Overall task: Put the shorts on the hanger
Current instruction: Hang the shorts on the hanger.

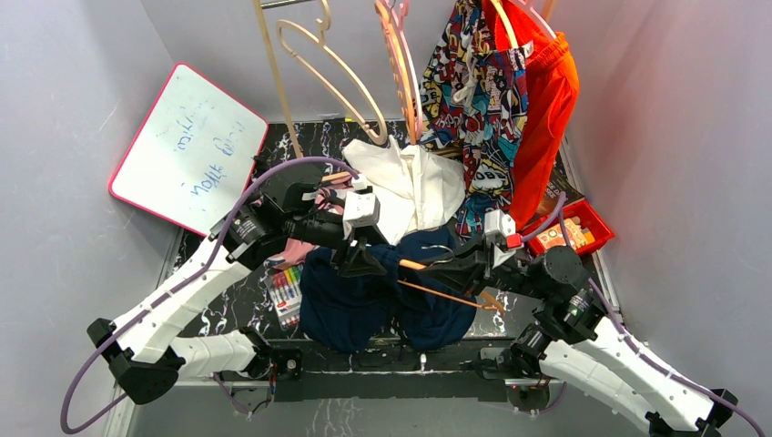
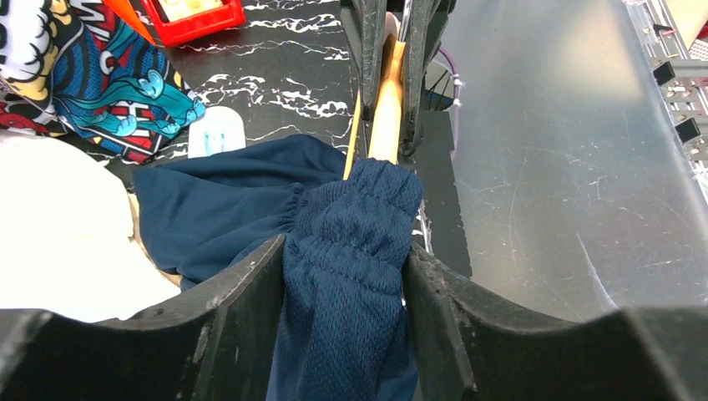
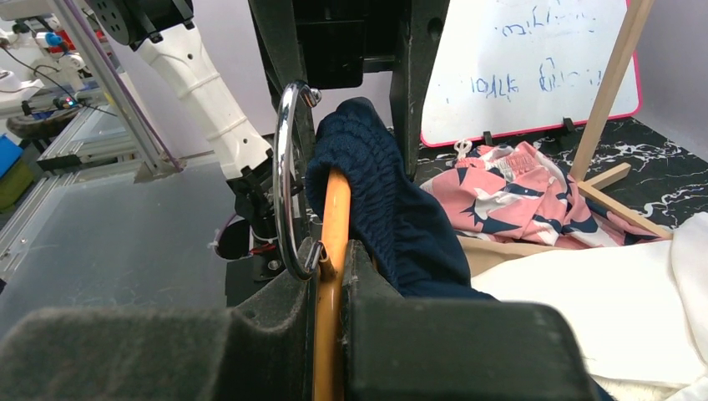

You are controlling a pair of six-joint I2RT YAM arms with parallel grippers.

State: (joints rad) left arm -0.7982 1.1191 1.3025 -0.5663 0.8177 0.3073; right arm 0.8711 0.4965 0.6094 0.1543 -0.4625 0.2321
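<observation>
Hook visible from right wrist — right gripper clamps the hanger, aimed lengthwise at left gripper pinching the shorts.

The navy-blue shorts lie crumpled at the near edge of the bench. Their gathered elastic waistband is raised and drawn over one end of the hanger, which is thin, orange-tan and metal-hooked and stretches sideways above them.

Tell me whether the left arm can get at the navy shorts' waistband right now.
Likely yes: the left claw sits around the bunched waistband of the shorts, a finger on each side, nothing in the way.
</observation>
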